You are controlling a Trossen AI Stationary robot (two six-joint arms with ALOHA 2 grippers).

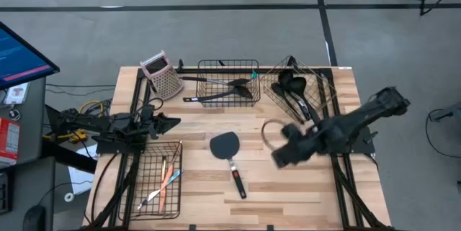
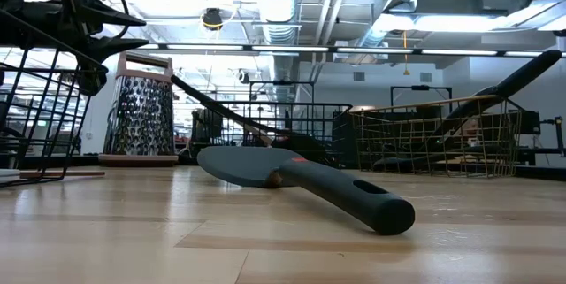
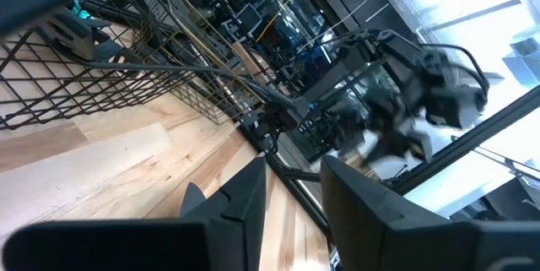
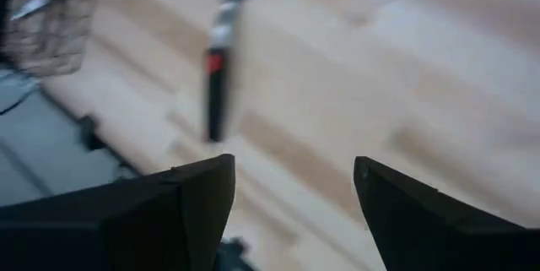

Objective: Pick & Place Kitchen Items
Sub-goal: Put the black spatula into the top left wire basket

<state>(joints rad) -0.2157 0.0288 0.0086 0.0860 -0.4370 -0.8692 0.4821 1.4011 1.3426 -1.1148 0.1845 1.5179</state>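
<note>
Black spatula (image 1: 229, 155) lies mid-counter, handle toward the near edge, blade toward the baskets. Right tool (image 1: 283, 153), fingers apart and empty, hovers just beside it, nearer than left tool (image 1: 171, 122), empty too.

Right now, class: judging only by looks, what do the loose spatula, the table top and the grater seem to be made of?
Spatula: matte dark plastic or silicone, perhaps; no shine, soft rounded handle, with a red and silver band near the neck.
Table top: pale wood, lightly finished; plank seams and grain show.
Grater: probably shiny metal, punched with holes that glint, under a pinkish handle that may be plastic.
</note>
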